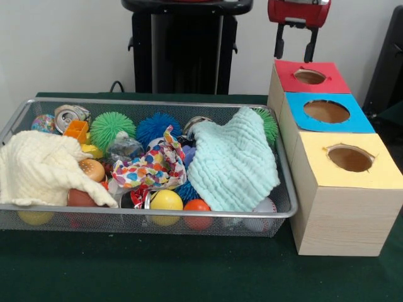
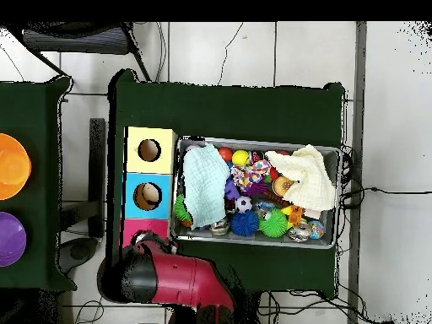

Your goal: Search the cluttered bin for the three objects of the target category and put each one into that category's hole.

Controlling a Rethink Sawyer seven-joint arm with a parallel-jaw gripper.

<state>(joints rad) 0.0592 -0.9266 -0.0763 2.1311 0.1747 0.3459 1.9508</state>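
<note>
My gripper (image 1: 295, 49) hangs open and empty just behind and above the hole of the red box (image 1: 327, 80). In the overhead view the red arm (image 2: 173, 278) covers it beside the red box (image 2: 131, 228). The wire bin (image 1: 157, 214) holds a mint cloth (image 1: 233, 163), a cream cloth (image 1: 38, 167), a dotted multicolour cloth (image 1: 154, 167), a green spiky ball (image 1: 112, 128), a blue spiky ball (image 1: 157, 128), a yellow ball (image 1: 166, 200), an orange ball (image 1: 197, 205) and a metal can (image 1: 69, 116). The cloths hide more items.
A blue box (image 1: 356, 116) and a yellow box (image 1: 378, 170), each with a round hole, line up with the red one right of the bin. Overhead, an orange bowl (image 2: 13, 164) and a purple bowl (image 2: 10, 239) sit on a separate table.
</note>
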